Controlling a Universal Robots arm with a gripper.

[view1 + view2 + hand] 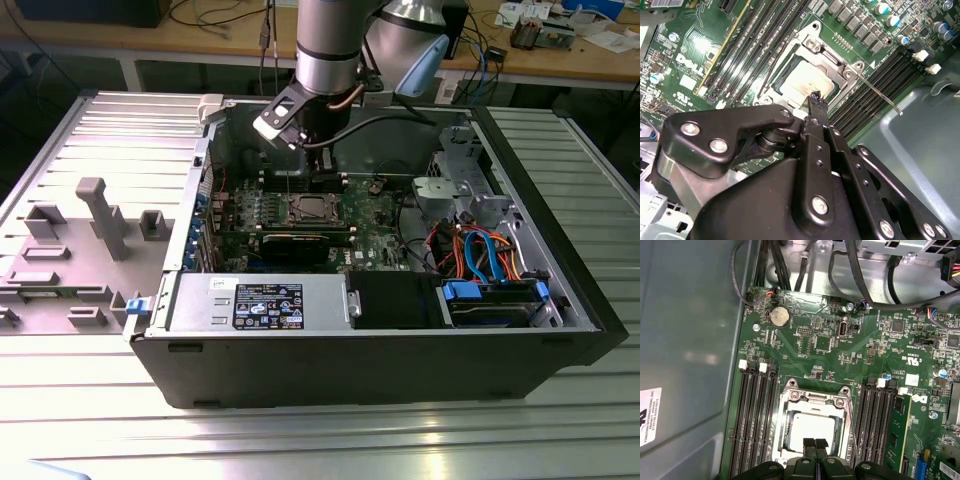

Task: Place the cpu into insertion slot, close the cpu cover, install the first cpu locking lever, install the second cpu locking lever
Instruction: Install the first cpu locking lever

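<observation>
— Where does the cpu (812,429) sit?
— Mid-board (840,355), framed by the cover (815,398). The gripper (815,444) hangs pinched narrow, empty, over its edge.
— How will it handle?
— Likely light, stiff, fragile: edges only.

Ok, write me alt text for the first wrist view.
The gripper, its black fingers shut together, is poised at one edge of the cpu, which lies framed by the silvery cpu cover. Around them spreads the green circuit board, with long black memory slots on either side.
</observation>
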